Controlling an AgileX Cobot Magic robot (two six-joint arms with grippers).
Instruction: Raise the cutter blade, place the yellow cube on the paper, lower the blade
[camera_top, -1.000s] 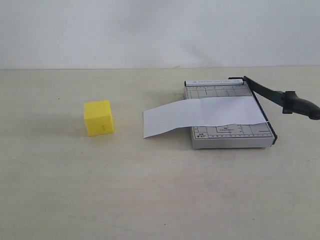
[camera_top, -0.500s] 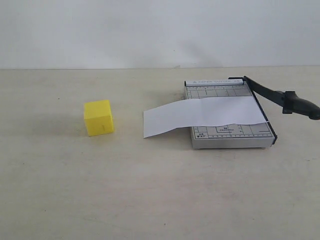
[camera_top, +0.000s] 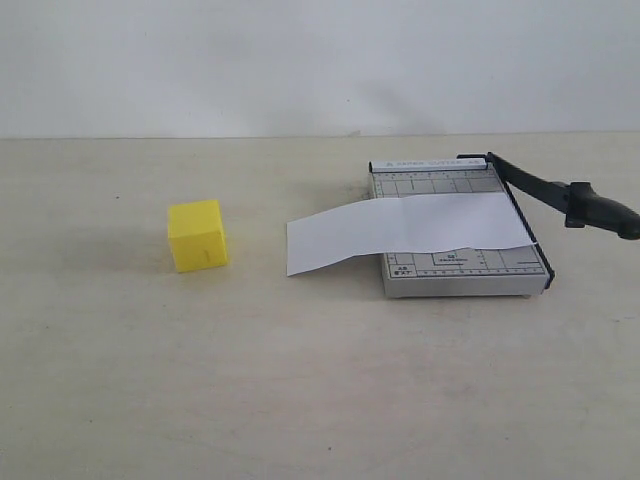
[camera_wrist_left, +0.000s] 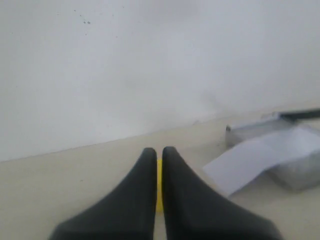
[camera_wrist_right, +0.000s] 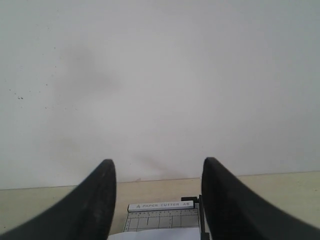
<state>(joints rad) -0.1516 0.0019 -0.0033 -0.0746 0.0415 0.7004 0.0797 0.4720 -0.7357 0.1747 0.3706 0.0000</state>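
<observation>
The yellow cube (camera_top: 197, 235) sits on the table left of the paper (camera_top: 400, 230), which lies across the grey cutter board (camera_top: 460, 270) and overhangs its left edge. The cutter blade (camera_top: 540, 190) angles out from the board's back right corner, its thick handle (camera_top: 600, 212) reaching past the board to the right. Neither gripper shows in the exterior view. My left gripper (camera_wrist_left: 159, 152) is shut and empty; a sliver of the yellow cube (camera_wrist_left: 159, 185) shows beyond it, with the paper (camera_wrist_left: 255, 160) off to one side. My right gripper (camera_wrist_right: 159, 167) is open, with the cutter board (camera_wrist_right: 160, 217) beyond it.
A plain white wall stands behind the beige table (camera_top: 300, 380). The table's far edge meets the wall just behind the cutter board.
</observation>
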